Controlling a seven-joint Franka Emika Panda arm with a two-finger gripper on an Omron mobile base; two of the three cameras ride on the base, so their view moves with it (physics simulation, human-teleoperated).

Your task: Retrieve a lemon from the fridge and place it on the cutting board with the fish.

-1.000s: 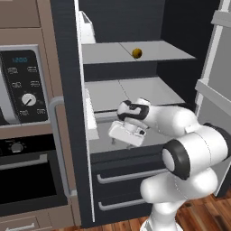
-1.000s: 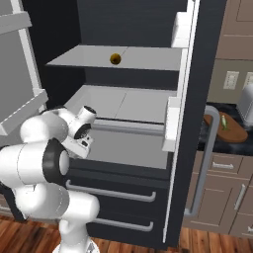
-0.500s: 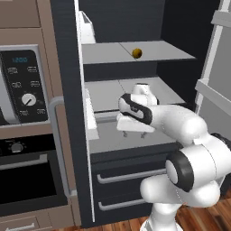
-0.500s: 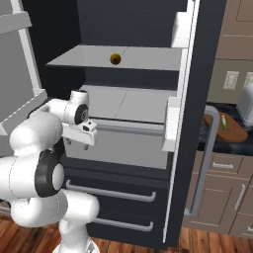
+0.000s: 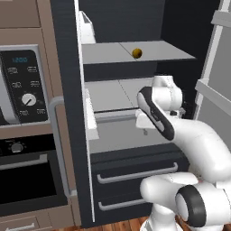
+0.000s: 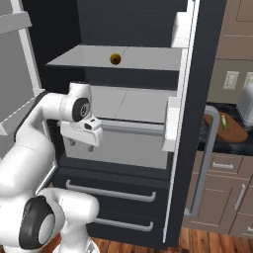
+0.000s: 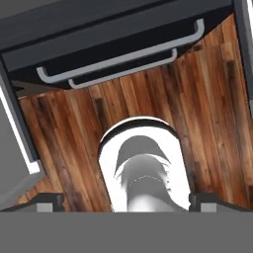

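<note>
Fridge (image 5: 67, 113) open, both doors swung wide, grey shelves bare to reach. Lemon (image 5: 137, 53) alone on upper shelf (image 5: 108, 53), toward 12 o'clock from arm, untouched and well apart from claw. Claw (image 6: 81, 144) hanging in front of middle shelf lip, aimed down toward 6 o'clock at wood floor (image 7: 148, 94) and drawer handles (image 7: 118, 62); fingers spread wide, nothing between them. Likely mid-swing, wrist not yet turned up toward fruit. Cutting board (image 6: 232, 132) on bench at 3 o'clock beyond right door, fish (image 6: 223, 121) lying on it, awaiting lemon. Oven column (image 5: 27, 135) at 9 o'clock.
</note>
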